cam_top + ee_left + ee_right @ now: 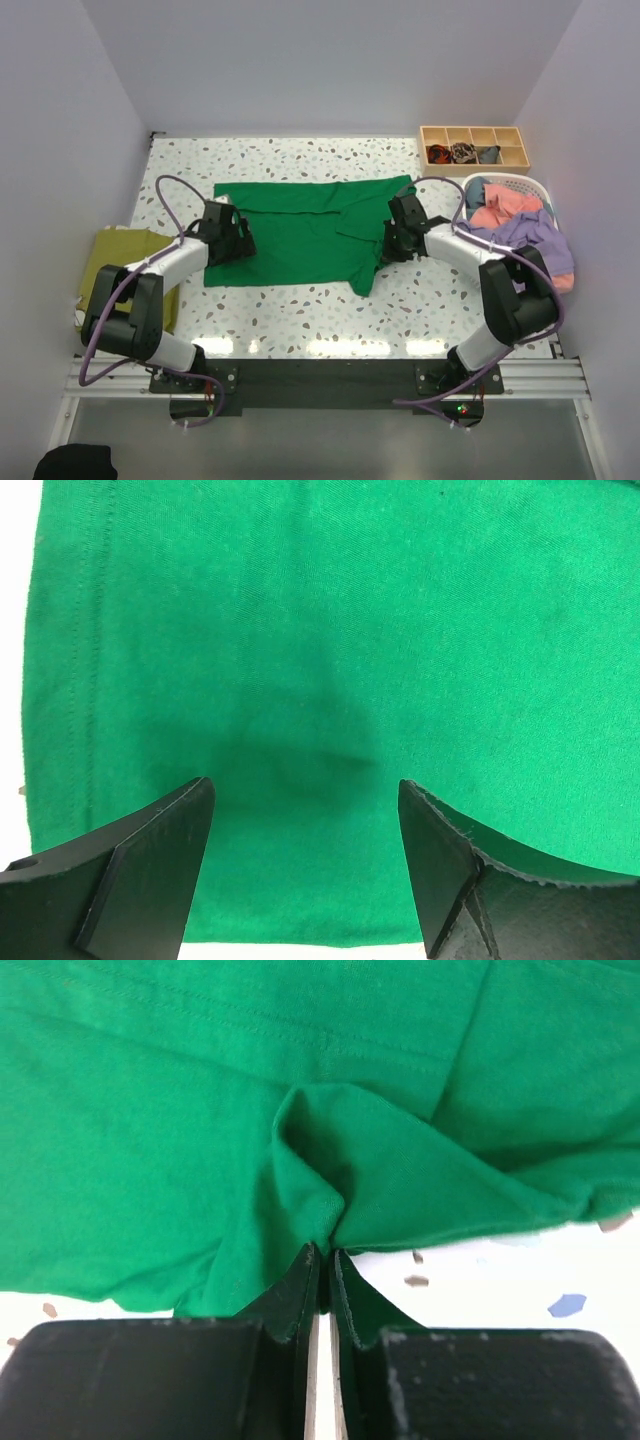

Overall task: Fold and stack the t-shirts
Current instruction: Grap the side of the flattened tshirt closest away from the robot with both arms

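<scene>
A large bright green t-shirt [300, 230] lies spread on the speckled table [300, 310], its right part folded over. My left gripper [237, 238] is open over the shirt's left edge, the cloth [300, 630] flat between its fingers [150, 870]. My right gripper [393, 240] is shut on a pinched fold of the green shirt [320, 1190] at its right edge. An olive-yellow shirt [120, 265] lies at the table's left edge. Lavender [520, 235], coral-pink [505, 205] and blue [476, 190] shirts lie in the basket.
A white slatted basket [545, 195] stands at the right edge. A wooden divided box [474, 148] with small dark fabric pieces sits at the back right. Walls close in on three sides.
</scene>
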